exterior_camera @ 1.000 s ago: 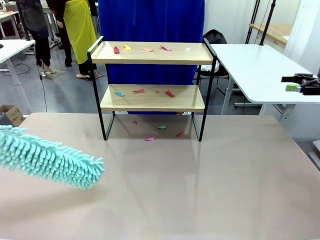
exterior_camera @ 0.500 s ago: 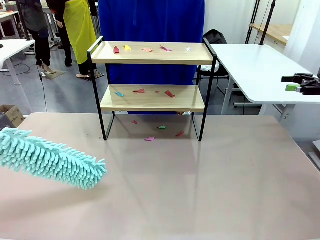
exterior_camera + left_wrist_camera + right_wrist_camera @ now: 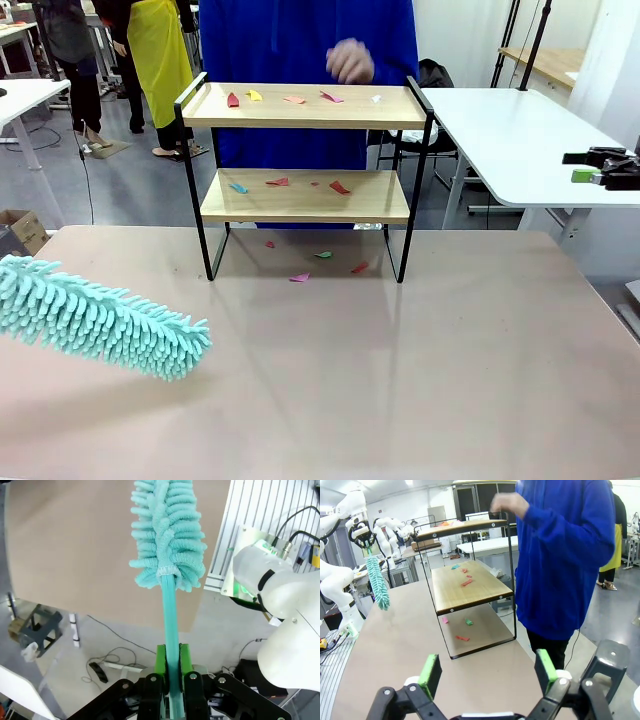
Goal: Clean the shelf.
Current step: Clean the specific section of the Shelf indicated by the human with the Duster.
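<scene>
Handle of teal microfibre duster (image 3: 167, 530) pinched between the pads of left pincer (image 3: 172, 664). The fluffy head points away from it, low over the table (image 3: 420, 380); carried ready to sweep, I judge. The shelf (image 3: 385, 207) stands well ahead of that pincer, with paper scraps (image 3: 339, 187) on both boards and beneath. A person's hand (image 3: 349, 61) hovers above the top board. The right pincer (image 3: 487, 672) is spread wide and empty, shelf ahead.

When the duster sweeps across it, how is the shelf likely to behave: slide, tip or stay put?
The shelf probably is light: thin frame, two thin boards, so the duster may slide it on the smooth table. Being tall, it could tip if pushed high up.
</scene>
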{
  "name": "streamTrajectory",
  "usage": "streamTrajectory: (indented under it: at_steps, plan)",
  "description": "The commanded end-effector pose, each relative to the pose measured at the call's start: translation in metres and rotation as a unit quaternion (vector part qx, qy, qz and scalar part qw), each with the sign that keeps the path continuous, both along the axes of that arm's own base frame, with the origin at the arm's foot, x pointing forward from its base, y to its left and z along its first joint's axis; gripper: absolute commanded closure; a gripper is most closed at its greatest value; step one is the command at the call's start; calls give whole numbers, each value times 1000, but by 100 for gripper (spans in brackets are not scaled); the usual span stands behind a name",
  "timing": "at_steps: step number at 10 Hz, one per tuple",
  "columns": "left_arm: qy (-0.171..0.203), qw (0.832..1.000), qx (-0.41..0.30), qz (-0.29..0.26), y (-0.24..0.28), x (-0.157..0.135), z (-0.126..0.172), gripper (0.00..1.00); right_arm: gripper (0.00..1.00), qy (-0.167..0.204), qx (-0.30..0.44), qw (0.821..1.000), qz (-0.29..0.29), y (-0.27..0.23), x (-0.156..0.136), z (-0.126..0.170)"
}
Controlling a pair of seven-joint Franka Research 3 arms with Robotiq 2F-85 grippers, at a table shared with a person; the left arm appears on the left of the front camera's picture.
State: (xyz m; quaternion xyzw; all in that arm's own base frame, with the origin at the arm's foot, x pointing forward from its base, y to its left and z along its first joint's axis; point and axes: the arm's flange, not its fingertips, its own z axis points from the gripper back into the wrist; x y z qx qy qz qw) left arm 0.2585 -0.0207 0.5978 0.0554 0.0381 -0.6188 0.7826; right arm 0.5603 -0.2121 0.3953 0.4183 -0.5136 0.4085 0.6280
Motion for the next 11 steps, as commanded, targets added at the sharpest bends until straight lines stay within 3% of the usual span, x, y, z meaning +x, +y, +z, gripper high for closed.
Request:
streamTrajectory:
  at_steps: [1, 11]
  plan:
    - [2, 1000, -5, 2, 0, -1, 4, 87, 0, -2, 0, 1000, 0, 1, 0, 2]
    - [2, 1000, -5, 2, 0, -1, 4, 87, 0, -2, 0, 1000, 0, 1, 0, 2]
